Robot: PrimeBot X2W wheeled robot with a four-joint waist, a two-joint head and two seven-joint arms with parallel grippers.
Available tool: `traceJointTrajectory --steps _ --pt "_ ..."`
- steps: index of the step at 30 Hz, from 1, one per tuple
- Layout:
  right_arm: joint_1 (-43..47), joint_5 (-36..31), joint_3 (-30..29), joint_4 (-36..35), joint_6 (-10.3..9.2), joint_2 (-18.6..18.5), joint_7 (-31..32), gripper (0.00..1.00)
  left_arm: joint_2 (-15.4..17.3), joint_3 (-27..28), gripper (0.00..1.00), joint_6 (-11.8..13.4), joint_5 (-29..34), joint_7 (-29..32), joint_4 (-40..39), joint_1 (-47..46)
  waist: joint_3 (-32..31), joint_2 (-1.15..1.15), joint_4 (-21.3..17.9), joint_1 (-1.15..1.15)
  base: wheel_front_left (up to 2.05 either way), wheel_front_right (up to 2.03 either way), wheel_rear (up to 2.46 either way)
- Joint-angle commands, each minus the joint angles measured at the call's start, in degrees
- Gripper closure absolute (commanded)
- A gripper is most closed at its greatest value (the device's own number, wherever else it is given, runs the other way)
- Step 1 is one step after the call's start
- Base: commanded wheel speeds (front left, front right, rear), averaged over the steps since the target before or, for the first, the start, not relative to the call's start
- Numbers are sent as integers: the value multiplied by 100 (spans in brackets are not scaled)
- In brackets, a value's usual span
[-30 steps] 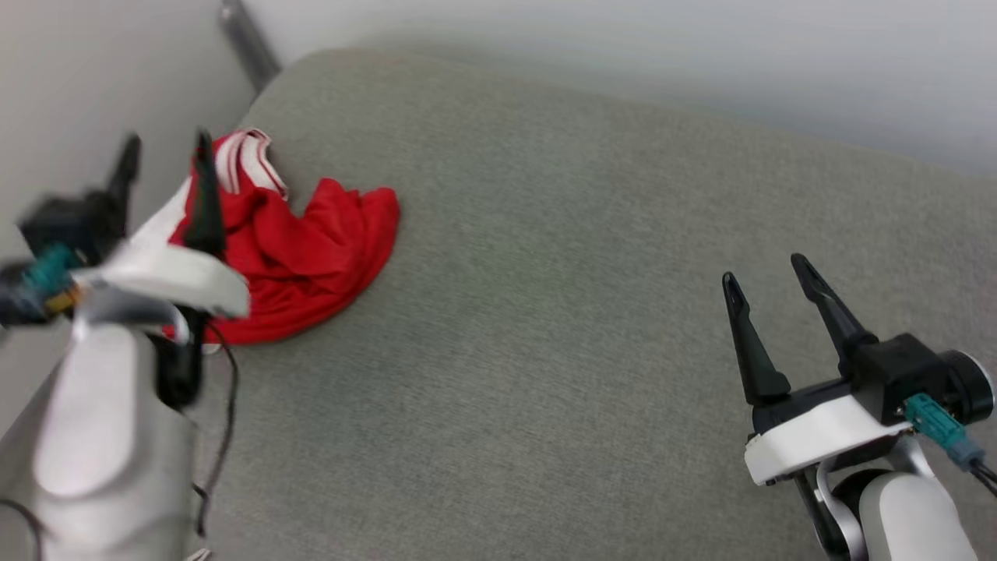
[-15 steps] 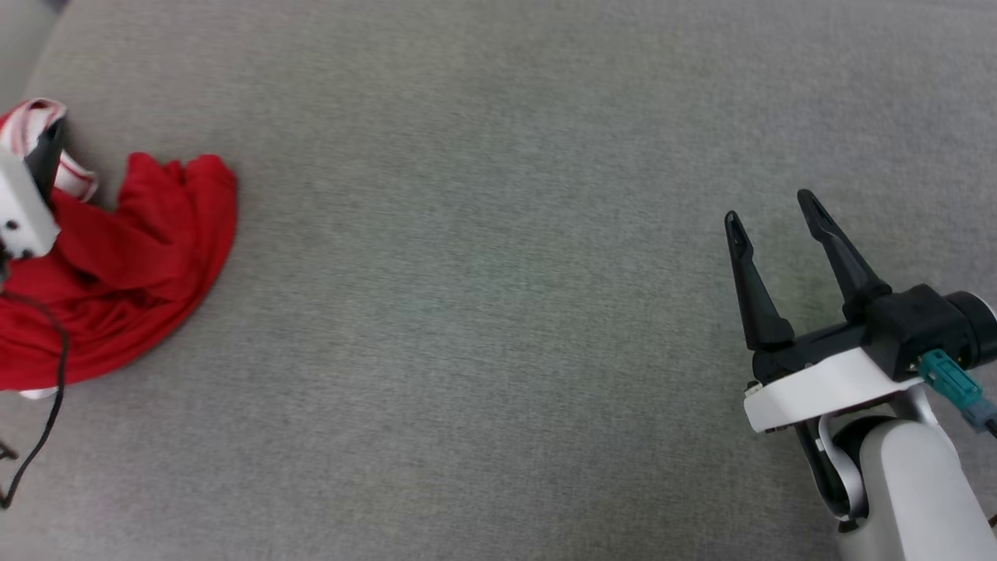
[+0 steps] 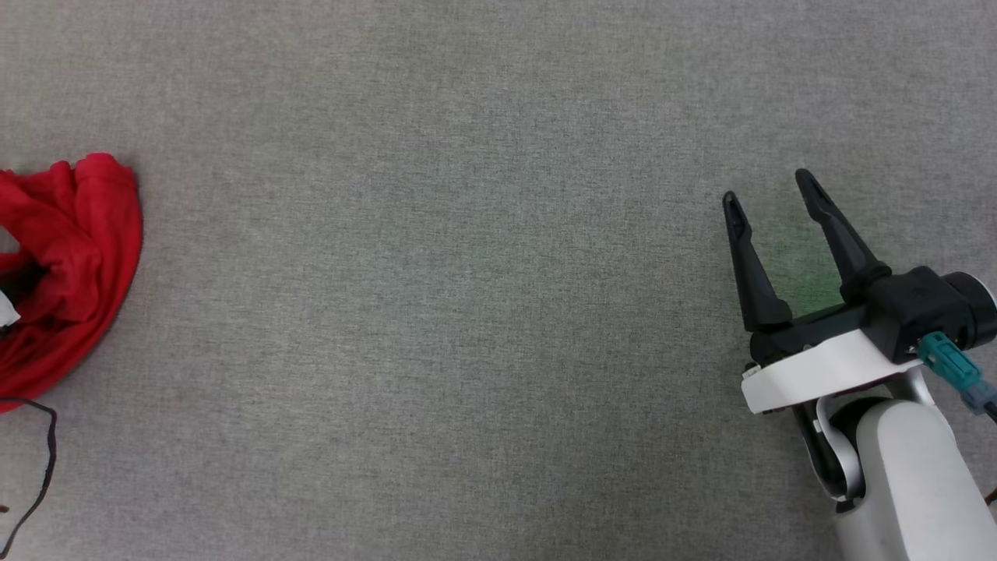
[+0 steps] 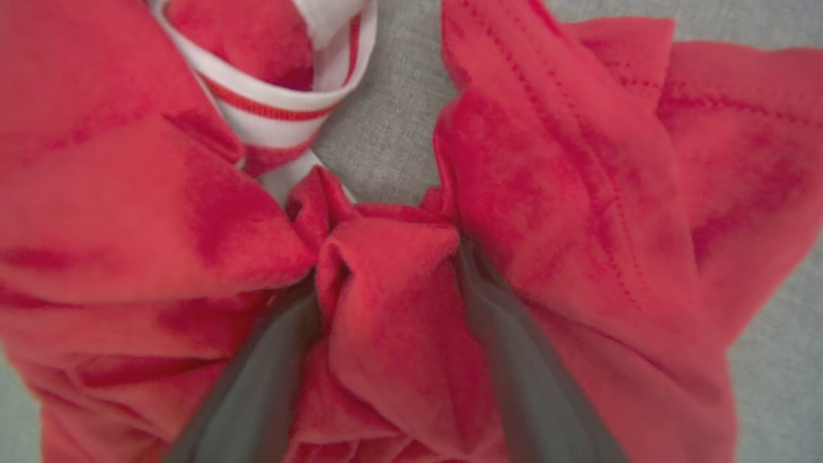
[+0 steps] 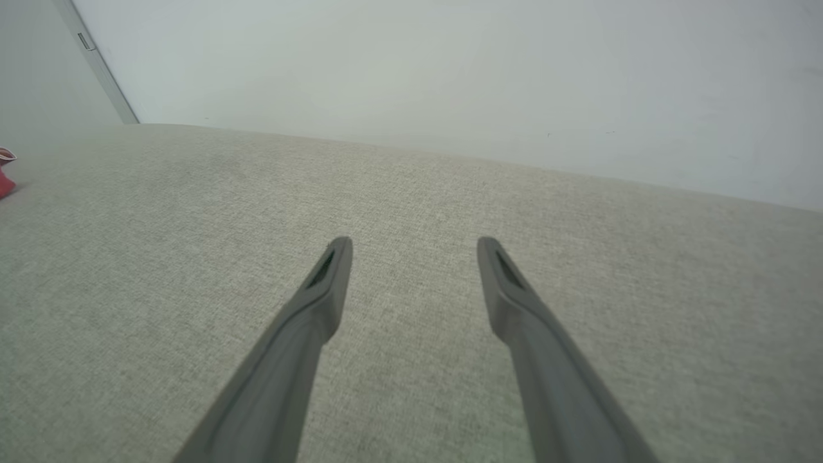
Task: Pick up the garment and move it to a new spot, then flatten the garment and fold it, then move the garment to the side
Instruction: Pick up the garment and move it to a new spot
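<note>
Both grippers gape: left gripper (image 4: 386, 267) straddles a garment (image 4: 578, 193) fold, right gripper (image 3: 766, 187) well apart.

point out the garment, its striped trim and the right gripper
garment (image 3: 86, 234), head view, bunched red fabric
striped trim (image 4: 270, 116), left wrist view, white band
right gripper (image 3: 766, 187), head view, midway between fingertips
</note>
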Motion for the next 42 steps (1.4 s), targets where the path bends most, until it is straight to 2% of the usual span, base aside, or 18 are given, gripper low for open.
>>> traceJointTrajectory --steps 1,2,6,13,21,27,32,42 --pt "-65 8 -6 16 -4 -24 -10 0 -218 -165 75 34 39 160 161 258 -5 0 23 -1 0 0 0" --pt "-62 8 0 30 -3 -33 -2 0 -244 -182 100 50 51 148 149 245 -31 0 41 -1 0 0 0" --pt "-50 23 27 46 -4 -53 24 0 -130 -298 100 107 324 -228 -44 60 -182 0 117 -1 0 0 0" --pt "185 73 -19 132 -4 -10 38 0 6 -487 100 349 980 -1368 -305 -448 -719 0 286 -1 0 0 0" --pt "485 114 -110 217 -4 118 75 0 -204 -744 100 325 1522 -2963 -438 -1045 -1458 0 322 -1 0 0 0" --pt "717 141 -124 240 -4 224 86 0 -536 -1000 100 227 1776 -3948 -497 -1289 -1983 0 94 -1 0 0 0" --pt "907 128 -213 202 -4 274 158 0 -985 -1172 100 191 1797 -4548 -570 -1337 -2270 0 -205 -1 0 0 0" --pt "1183 91 -422 -27 -4 326 319 0 -2167 -1765 100 136 1721 -5020 -1144 -996 -2371 0 -872 -1 0 0 0"
